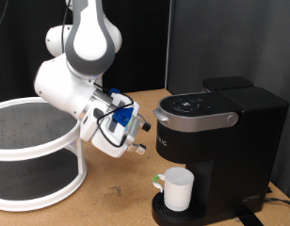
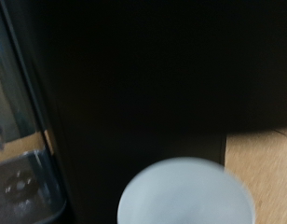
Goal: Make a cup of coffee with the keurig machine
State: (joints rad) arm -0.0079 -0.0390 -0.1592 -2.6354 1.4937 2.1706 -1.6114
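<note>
The keurig machine (image 1: 216, 132) is a boxy black coffee maker at the exterior view's right, its grey-silver lid (image 1: 195, 111) down and buttons on top. The white cup (image 1: 178, 190) stands upright on the round drip tray (image 1: 160, 211) under the brew head. My gripper (image 1: 137, 145) hangs above the table just to the left of the machine's front, tilted towards it, holding nothing that shows. In the wrist view the cup (image 2: 185, 193) appears pale and blurred in front of the dark machine body (image 2: 134, 84). No fingers show there.
A white two-tier round rack (image 1: 32, 151) stands at the exterior view's left on the wooden table (image 1: 117, 193). A dark curtain hangs behind. A cable (image 1: 277, 198) runs by the machine's right side.
</note>
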